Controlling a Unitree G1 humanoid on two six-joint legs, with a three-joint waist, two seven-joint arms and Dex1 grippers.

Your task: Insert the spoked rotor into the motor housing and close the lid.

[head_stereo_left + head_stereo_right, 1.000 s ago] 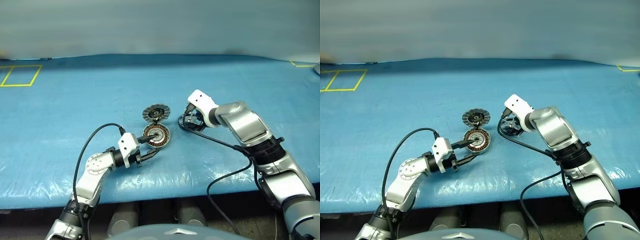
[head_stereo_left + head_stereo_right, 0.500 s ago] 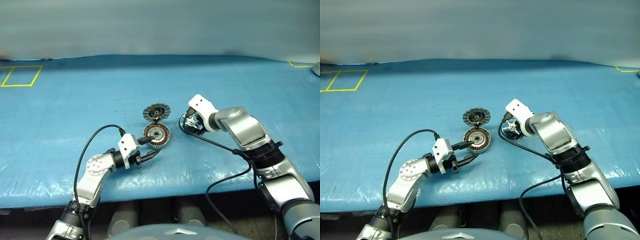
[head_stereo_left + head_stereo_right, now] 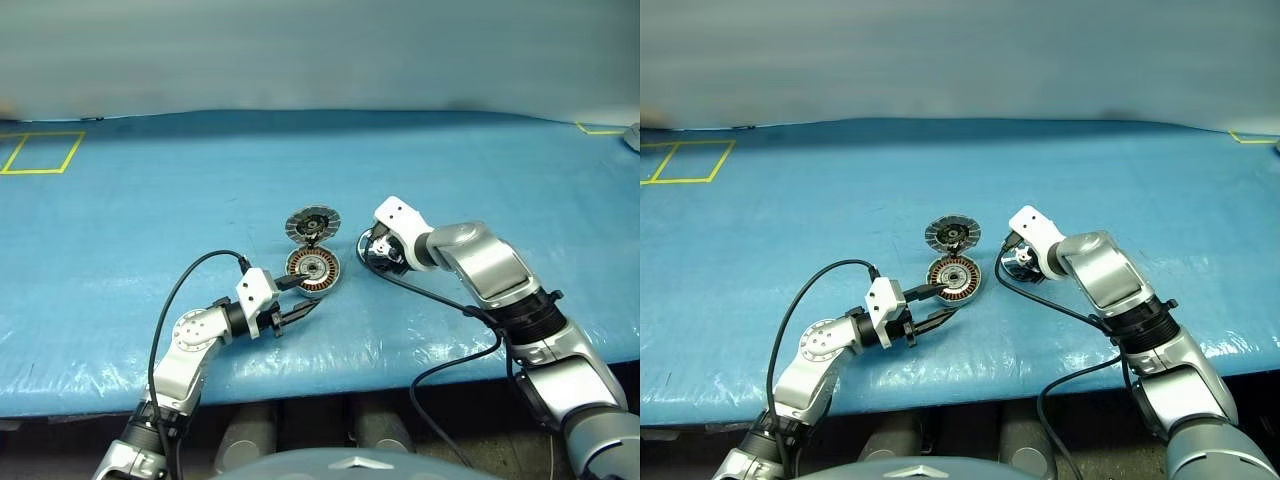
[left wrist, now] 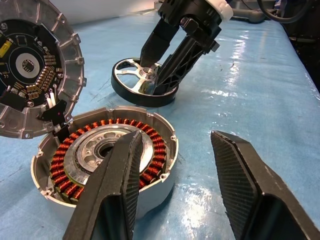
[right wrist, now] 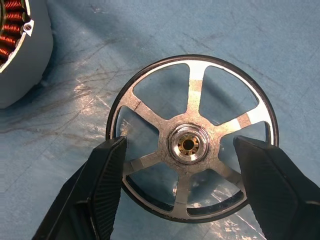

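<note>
While left gripper (image 4: 172,185), fingers part-open, hovers at motor housing (image 4: 105,157), right gripper (image 5: 182,187), fingers wide, straddles spoked rotor (image 5: 192,137) for pickup; lid (image 4: 35,70) open.

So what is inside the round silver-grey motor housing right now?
Inside the round silver-grey motor housing sit a copper-brown winding ring and a silver centre hub. No rotor is in it. The left gripper's black finger covers part of the near side.

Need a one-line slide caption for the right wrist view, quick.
Right gripper open astride the spoked rotor lying flat on the blue table cover, motor housing alongside.
</note>
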